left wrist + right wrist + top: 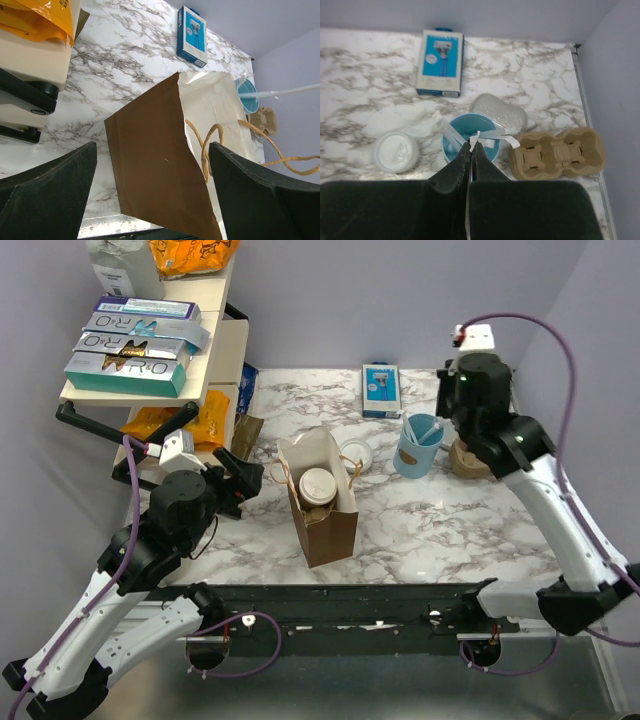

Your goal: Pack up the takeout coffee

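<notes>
My left gripper gapes wide beside the brown paper bag where the cream paper cup stands, my right gripper pressed together above the blue mug, the white lid lying just beside that mug.

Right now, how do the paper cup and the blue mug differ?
The paper cup stands inside the brown paper bag; the blue mug stands on the marble table. The cup is cream-tan, the mug light blue. White strips stick out of the mug, none out of the cup. Both stand upright.
</notes>
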`<state>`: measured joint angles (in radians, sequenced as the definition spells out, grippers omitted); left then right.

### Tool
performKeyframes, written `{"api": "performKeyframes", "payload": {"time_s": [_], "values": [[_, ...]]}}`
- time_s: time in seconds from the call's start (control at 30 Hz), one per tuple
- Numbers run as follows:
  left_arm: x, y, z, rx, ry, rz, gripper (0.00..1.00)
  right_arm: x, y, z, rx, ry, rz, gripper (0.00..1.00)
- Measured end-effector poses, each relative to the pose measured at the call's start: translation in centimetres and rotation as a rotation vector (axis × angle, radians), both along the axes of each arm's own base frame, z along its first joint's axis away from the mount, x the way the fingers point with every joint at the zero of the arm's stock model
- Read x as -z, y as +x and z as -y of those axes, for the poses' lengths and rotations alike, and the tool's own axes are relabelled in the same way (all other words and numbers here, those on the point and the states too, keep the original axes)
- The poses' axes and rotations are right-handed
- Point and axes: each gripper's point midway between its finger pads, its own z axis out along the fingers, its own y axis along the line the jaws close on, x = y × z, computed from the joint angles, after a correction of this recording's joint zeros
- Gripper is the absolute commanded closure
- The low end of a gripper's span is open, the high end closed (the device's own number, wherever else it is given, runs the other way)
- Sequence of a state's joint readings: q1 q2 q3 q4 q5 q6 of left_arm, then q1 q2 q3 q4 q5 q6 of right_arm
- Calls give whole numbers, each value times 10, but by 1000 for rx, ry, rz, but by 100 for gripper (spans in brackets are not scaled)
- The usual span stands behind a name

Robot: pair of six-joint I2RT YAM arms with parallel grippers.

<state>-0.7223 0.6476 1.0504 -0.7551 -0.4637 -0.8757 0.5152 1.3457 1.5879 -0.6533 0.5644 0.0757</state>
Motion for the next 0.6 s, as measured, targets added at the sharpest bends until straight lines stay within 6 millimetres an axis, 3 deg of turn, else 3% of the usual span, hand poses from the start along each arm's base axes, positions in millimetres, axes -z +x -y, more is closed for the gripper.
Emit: {"api": "performKeyframes", "payload": {"time_s": [0.2,0.33,0.47,0.6], "values": [[-1,0,1,4,-5,3,1,-100,-69,-8,-253,208,244,93],[-1,0,1,4,-5,3,1,-149,-121,-36,-533,337,370,93],[3,0,1,3,-6,-5,1,-174,-174,-79,-881,458,383,93],[10,0,1,2,-1,-18,1,-162,-200,-127,-1152,522,247,93]]}}
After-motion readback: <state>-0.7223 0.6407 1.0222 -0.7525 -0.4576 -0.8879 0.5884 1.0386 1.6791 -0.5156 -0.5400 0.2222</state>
